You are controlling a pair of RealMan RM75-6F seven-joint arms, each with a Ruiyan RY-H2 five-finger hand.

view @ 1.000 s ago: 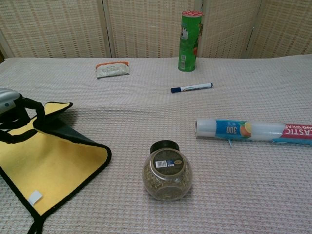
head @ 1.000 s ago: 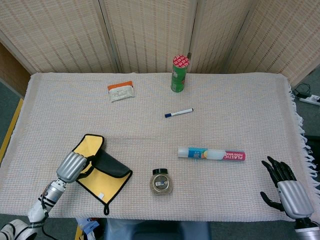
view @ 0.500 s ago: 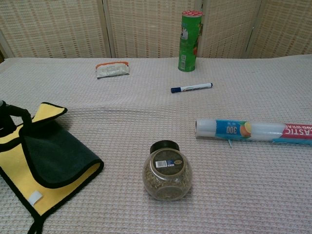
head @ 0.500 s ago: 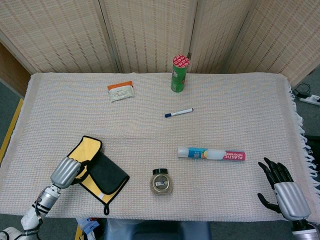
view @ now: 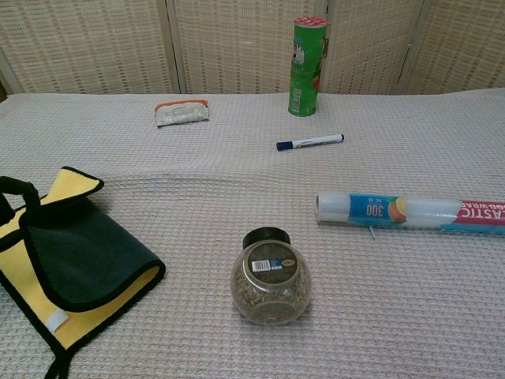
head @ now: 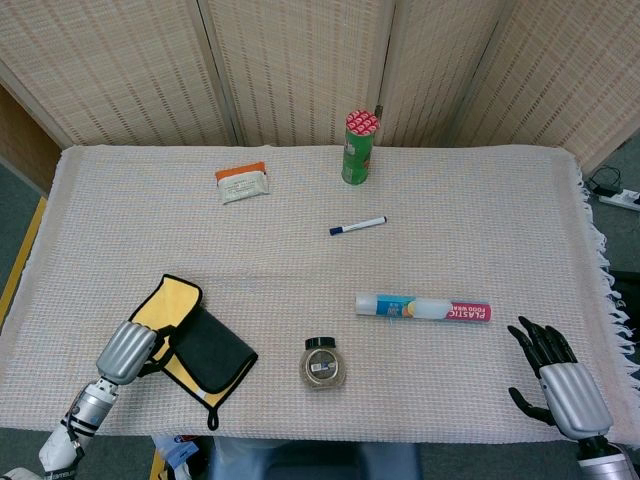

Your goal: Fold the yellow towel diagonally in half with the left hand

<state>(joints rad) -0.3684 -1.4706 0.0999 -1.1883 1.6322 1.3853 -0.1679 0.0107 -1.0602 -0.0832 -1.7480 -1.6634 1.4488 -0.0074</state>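
My left hand (head: pixel 127 351) at the table's near left edge, fingers curled onto the towel's (head: pixel 196 340) left side, dark flap folded over the yellow, my right hand (head: pixel 556 387) far right, fingers apart, holding nothing

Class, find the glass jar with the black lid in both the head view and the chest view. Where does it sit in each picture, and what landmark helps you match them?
Head view: the jar stands low, about centre, near the table's front edge.
Chest view: the jar stands low, just right of centre, large and close.
Shared landmark: the plastic wrap roll lies up and to the right of it in both.
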